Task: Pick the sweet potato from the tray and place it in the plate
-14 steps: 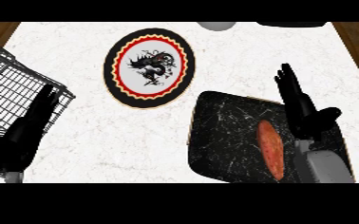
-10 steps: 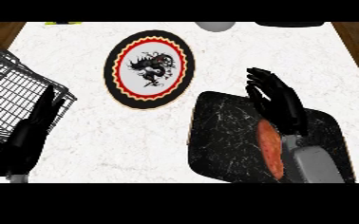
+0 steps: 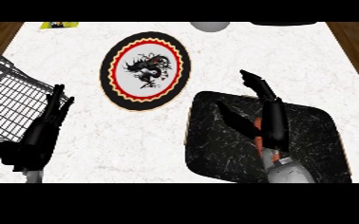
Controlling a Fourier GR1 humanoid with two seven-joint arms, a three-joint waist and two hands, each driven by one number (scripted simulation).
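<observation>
My right hand [image 3: 265,118] is over the black marbled tray [image 3: 312,137], coming in from the lower edge on its grey forearm [image 3: 286,171]. Its fingers [image 3: 254,81] are extended away from me, their tips reaching just past the tray's far edge, and the thumb [image 3: 235,117] is spread out to the left; fingers and thumb stand apart and are curled round nothing. The sweet potato [image 3: 259,135] lies in the tray directly beneath this hand, an orange strip showing between thumb and palm, most of it covered by the hand and wrist. I cannot tell whether the palm touches it. The plate [image 3: 145,71], round with a black rim, a red ring and a dark figure on a pale centre, sits on the white marble counter [image 3: 84,137] ahead and to the left of my right hand, near the tray's far left corner but apart from it. My left hand [image 3: 43,133] shows near the lower left edge, open, fingers straight and pointing away from me, resting beside a wire rack [image 3: 17,102] that lies just to its left. At the far edge of the counter, ahead of my right hand, a grey rounded object [image 3: 209,26] is partly in view, and a small yellow-green item [image 3: 60,24] lies at the far left corner.
</observation>
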